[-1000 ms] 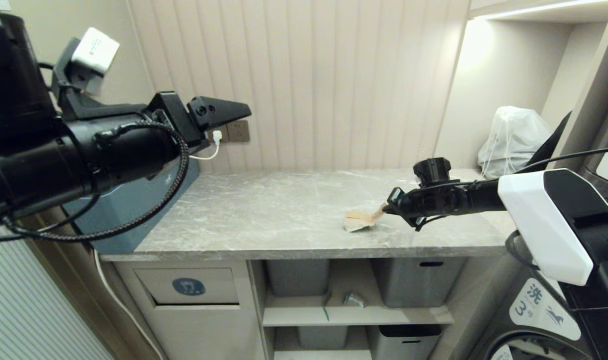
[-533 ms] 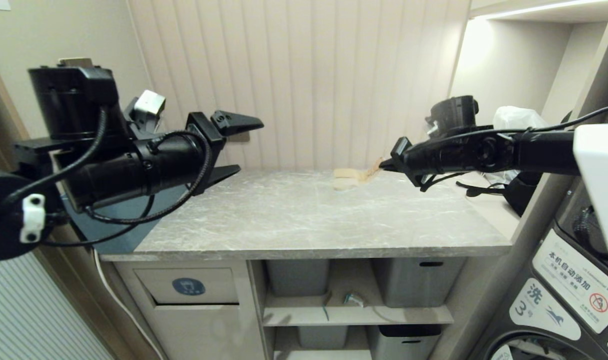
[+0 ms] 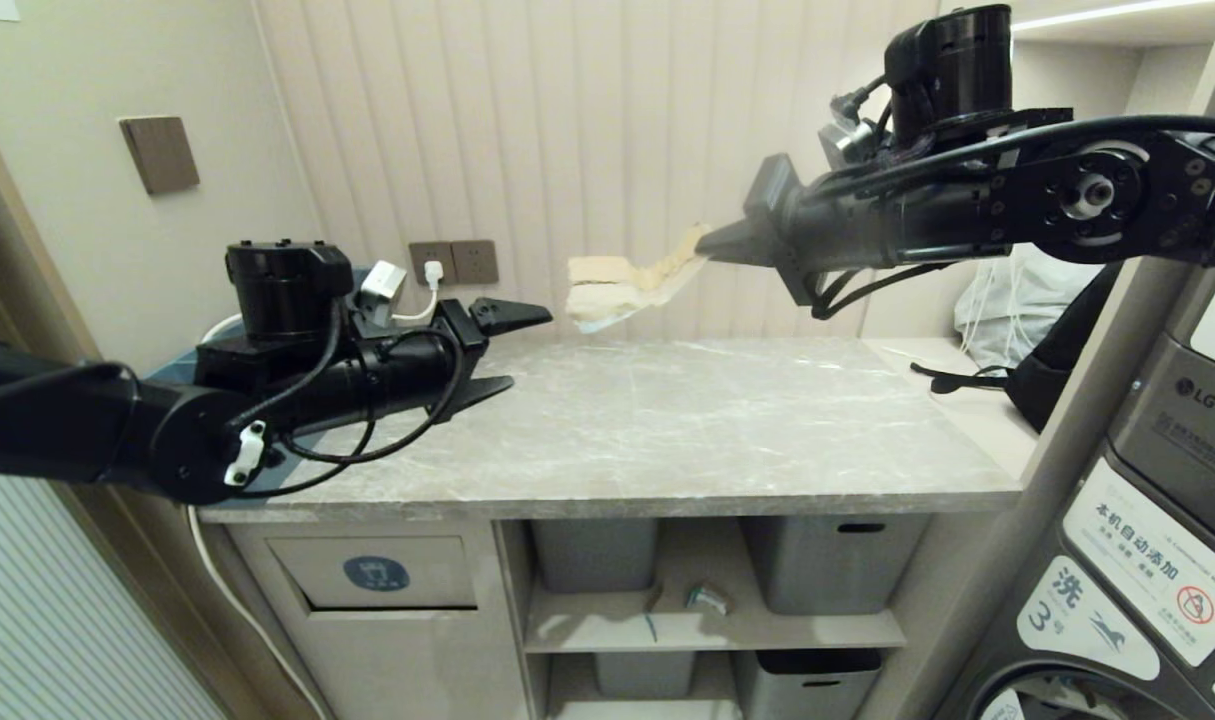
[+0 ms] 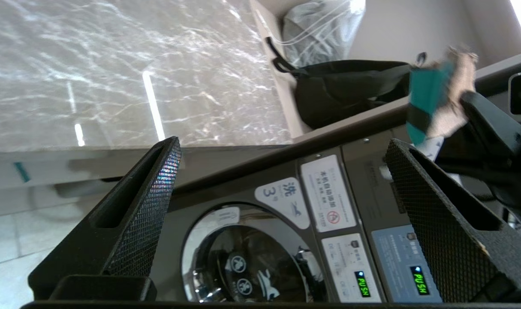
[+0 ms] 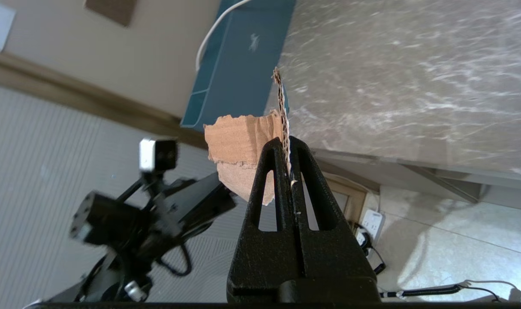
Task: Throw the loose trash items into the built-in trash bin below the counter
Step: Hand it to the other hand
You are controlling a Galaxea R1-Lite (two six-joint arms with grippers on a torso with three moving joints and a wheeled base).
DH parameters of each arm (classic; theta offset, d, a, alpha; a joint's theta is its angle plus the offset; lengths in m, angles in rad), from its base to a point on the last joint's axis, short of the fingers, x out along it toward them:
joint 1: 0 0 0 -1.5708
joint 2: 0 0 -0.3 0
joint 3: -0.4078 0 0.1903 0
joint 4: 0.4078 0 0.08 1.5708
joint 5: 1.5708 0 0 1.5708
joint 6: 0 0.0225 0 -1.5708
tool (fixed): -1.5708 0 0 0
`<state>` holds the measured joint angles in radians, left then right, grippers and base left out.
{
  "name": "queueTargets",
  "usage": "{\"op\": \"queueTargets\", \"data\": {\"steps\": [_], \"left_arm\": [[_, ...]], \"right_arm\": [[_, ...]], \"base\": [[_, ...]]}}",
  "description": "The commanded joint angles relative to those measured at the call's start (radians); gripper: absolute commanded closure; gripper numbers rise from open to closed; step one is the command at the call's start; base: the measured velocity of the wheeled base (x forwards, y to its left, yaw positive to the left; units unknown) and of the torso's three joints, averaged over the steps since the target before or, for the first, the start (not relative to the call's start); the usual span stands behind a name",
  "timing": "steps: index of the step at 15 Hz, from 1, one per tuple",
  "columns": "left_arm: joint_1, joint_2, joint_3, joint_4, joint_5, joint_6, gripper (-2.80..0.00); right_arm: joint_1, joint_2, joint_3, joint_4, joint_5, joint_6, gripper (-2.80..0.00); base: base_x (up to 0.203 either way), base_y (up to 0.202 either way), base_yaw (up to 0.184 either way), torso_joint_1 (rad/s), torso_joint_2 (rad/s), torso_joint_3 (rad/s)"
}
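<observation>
Head view: right gripper (image 3: 707, 245), jaws clamped on a torn cardboard scrap (image 3: 617, 285), holds it in the air above the grey marble counter (image 3: 667, 440); left gripper (image 3: 507, 345), jaws spread wide and empty, hangs over the counter's left end, above the bin flap (image 3: 372, 572). Left wrist view: mesh-faced fingers (image 4: 157, 189) far apart, nothing between. Right wrist view: fingers (image 5: 271, 171) pinch the scrap's edge.

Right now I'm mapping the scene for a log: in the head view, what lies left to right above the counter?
Brown wall plate → left end effector, open → cardboard scrap → right end effector, shut on the cardboard scrap → white bag.
</observation>
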<state>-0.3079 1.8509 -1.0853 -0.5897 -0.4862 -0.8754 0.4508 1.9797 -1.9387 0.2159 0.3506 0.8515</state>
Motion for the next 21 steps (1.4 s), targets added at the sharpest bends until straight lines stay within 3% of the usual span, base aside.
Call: {"op": "queueTargets", "data": {"steps": [1, 7, 10, 13, 17, 21], "left_arm": [[-0.002, 0.014, -0.001, -0.038, -0.005, -0.008, -2.8], [0.012, -0.043, 0.008, -0.065, 0.003, -0.012, -2.8], [0.03, -0.081, 0.008, -0.066, 0.037, -0.017, -2.8], [-0.03, -0.136, 0.007, -0.07, 0.037, -0.085, -2.8], [-0.124, -0.131, 0.008, -0.069, 0.038, -0.085, -2.8], [-0.137, -0.1, 0.005, -0.07, 0.044, -0.08, -2.8]], "right_arm": [[0.05, -0.027, 0.0, 0.003, -0.001, 0.003, 0.0], [0.058, -0.014, 0.009, 0.003, -0.004, -0.001, 0.0], [0.058, -0.005, 0.009, 0.003, -0.004, -0.003, 0.0], [0.067, 0.005, 0.007, 0.002, -0.004, -0.008, 0.0], [0.075, 0.004, 0.004, 0.002, -0.004, -0.009, 0.0], [0.077, -0.019, 0.009, 0.002, -0.004, -0.009, 0.0]], "base": [[0.0, 0.0, 0.0, 0.0, 0.0, 0.0], [0.0, 0.0, 0.0, 0.0, 0.0, 0.0], [0.0, 0.0, 0.0, 0.0, 0.0, 0.0], [0.0, 0.0, 0.0, 0.0, 0.0, 0.0], [0.0, 0.0, 0.0, 0.0, 0.0, 0.0], [0.0, 0.0, 0.0, 0.0, 0.0, 0.0]]}}
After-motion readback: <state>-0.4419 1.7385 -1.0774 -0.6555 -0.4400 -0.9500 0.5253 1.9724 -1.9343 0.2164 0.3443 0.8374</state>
